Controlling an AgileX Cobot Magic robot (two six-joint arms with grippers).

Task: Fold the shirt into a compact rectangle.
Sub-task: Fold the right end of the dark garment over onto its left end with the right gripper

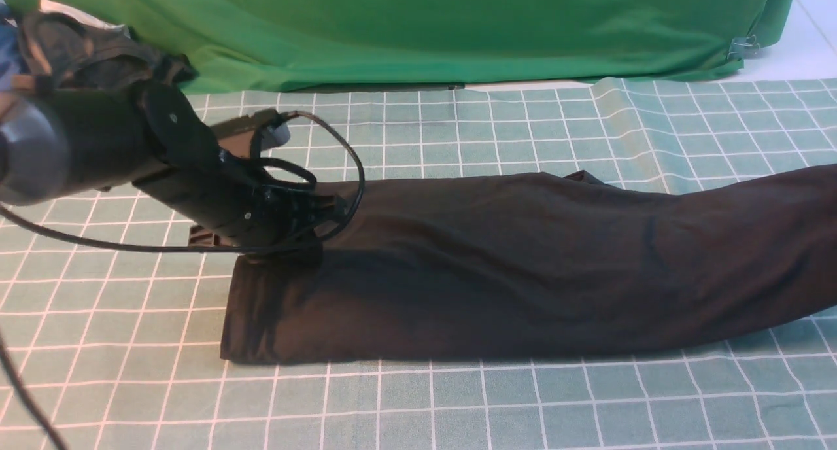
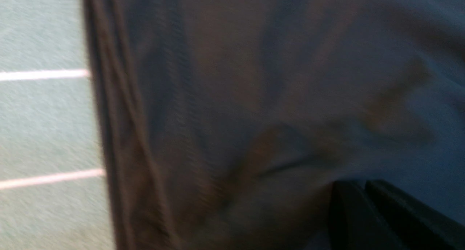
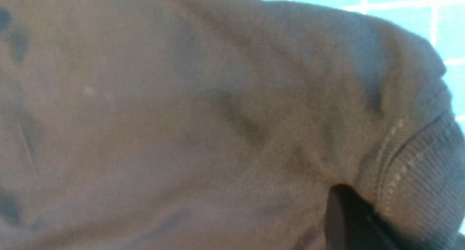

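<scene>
The black shirt lies as a long folded band across the checked cloth, its right end rising toward the view's right edge. My left gripper sits at the band's far left corner. In the left wrist view its two fingers are pressed together, and creases in the shirt run toward the tips. My right arm is outside the front view. In the right wrist view one dark finger shows, with the shirt draped over it beside a ribbed, stitched hem. The other finger is hidden under the cloth.
A smaller dark garment and a bit of blue cloth lie at the back left behind my left arm. A green backdrop hangs along the far edge with a metal clip. The green checked tablecloth covers the table.
</scene>
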